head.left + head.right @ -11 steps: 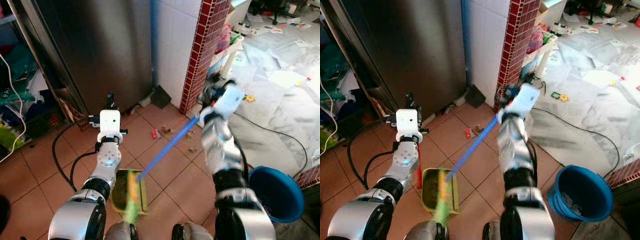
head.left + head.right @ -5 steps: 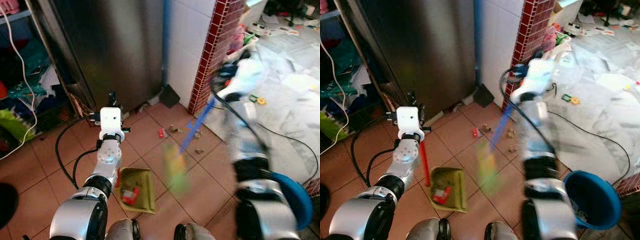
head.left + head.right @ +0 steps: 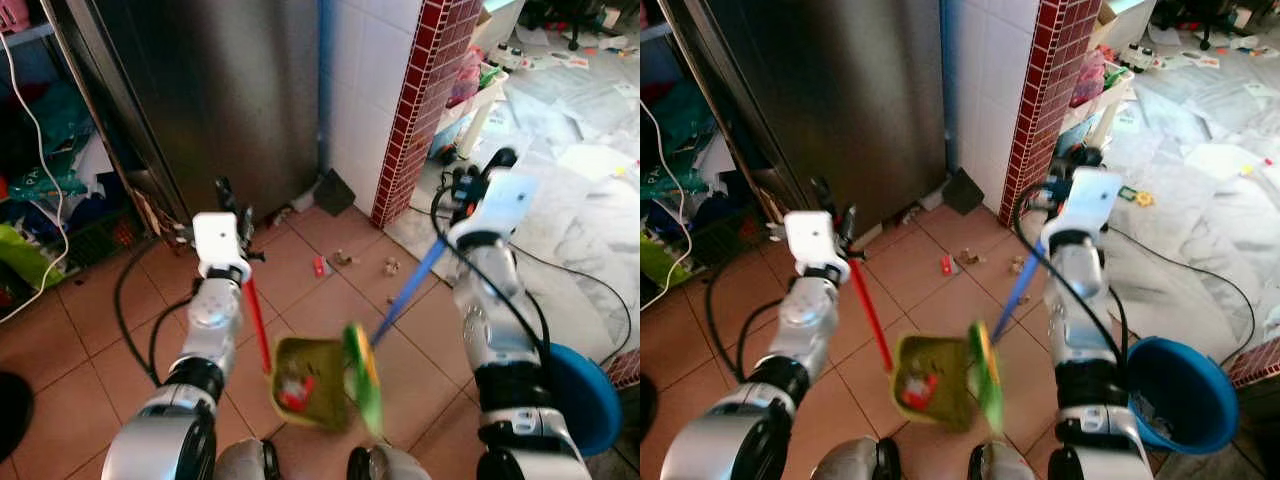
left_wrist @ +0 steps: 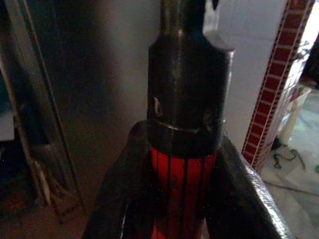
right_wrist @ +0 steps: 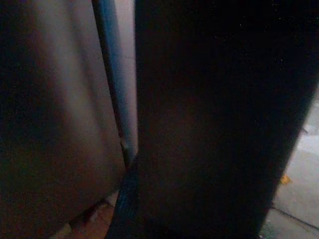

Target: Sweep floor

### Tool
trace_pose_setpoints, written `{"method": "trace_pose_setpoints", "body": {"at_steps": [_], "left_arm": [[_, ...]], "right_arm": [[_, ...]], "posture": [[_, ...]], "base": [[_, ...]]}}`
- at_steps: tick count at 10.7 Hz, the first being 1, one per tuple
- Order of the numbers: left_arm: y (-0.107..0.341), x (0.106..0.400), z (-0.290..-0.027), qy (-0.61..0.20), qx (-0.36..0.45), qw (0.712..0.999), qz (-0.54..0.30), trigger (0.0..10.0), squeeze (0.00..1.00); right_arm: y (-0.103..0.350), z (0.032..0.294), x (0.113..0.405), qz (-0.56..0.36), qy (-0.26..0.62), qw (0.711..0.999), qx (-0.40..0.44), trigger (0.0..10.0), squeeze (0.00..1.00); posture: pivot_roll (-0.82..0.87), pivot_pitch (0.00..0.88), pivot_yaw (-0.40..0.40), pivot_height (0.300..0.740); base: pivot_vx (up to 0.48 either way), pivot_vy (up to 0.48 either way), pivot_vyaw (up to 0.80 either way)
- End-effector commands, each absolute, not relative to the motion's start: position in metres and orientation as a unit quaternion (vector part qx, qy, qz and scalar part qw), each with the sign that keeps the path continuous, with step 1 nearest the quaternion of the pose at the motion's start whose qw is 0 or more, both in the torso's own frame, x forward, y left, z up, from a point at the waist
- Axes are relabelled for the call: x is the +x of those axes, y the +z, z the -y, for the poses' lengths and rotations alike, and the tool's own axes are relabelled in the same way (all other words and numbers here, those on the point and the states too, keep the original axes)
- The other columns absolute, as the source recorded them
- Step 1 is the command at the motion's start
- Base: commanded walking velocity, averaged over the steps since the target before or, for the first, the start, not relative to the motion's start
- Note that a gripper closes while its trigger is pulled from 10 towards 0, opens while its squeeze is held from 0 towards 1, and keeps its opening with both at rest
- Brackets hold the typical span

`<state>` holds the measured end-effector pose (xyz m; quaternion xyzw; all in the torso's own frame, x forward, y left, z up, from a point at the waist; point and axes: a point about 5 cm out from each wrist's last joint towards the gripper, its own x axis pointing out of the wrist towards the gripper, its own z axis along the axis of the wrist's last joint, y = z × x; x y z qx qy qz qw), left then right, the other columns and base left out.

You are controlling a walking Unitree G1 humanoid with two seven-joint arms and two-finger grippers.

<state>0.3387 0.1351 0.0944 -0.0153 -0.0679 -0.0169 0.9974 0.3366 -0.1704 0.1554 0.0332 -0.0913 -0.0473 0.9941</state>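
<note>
Debris [image 3: 343, 258] lies between dustpan [image 3: 305, 396] and fridge [image 3: 200, 90].

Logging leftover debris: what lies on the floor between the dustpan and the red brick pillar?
In the left eye view, small scraps and a red bit lie on the tiles between the dustpan and the brick pillar.

Floor [image 3: 90, 330]: brown tiles w/ dark grout.
Scraps [image 3: 345, 258]: a few small bits + 1 red bit [image 3: 318, 266] on tiles nr the brick pillar base.
Dustpan [image 3: 308, 382]: green, low over tiles; can't tell if touching.
Cable [image 3: 128, 300]: black, loops beside left arm.
Bucket [image 3: 580, 395]: blue, stands on floor.
Sheets [image 3: 590, 215]: pale, crumpled, cover floor beyond the pillar, w/ a thin black cord [image 3: 570, 268] across.
</note>
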Motion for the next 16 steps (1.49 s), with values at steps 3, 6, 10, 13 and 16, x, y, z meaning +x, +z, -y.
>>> {"method": "trace_pose_setpoints", "body": {"at_steps": [3,6,10,13,16], "left_arm": [[0.112,0.333,-0.134,-0.022,-0.029,0.995,0.088,10.0,0.0],[0.126,0.331,-0.134,-0.038,-0.051,0.993,0.102,10.0,0.0],[0.131,0.326,-0.132,-0.054,-0.087,0.992,0.071,10.0,0.0],[0.131,0.323,-0.131,-0.061,-0.093,0.993,0.05,10.0,0.0],[0.131,0.32,-0.131,-0.064,-0.094,0.993,0.04,10.0,0.0]], "right_arm": [[0.168,0.175,0.336,0.113,-0.065,0.991,0.029,10.0,0.0],[0.162,0.18,0.334,0.1,-0.086,0.991,0.022,10.0,0.0],[0.156,0.195,0.332,0.078,-0.138,0.987,-0.026,10.0,0.0],[0.152,0.198,0.331,0.067,-0.153,0.985,-0.038,10.0,0.0],[0.149,0.197,0.33,0.06,-0.153,0.986,-0.03,10.0,0.0]], "posture": [[-0.1,0.014,0.033,0.74],[-0.09,0.026,0.024,0.74],[-0.1,0.036,0.026,0.74],[-0.1,0.041,0.029,0.74],[-0.09,0.047,0.03,0.74]], "base": [[0.0,0.0,-0.7],[0.0,0.0,-0.8],[0.0,0.0,-0.8],[0.0,0.0,-0.8],[0.0,0.0,-0.69]]}}
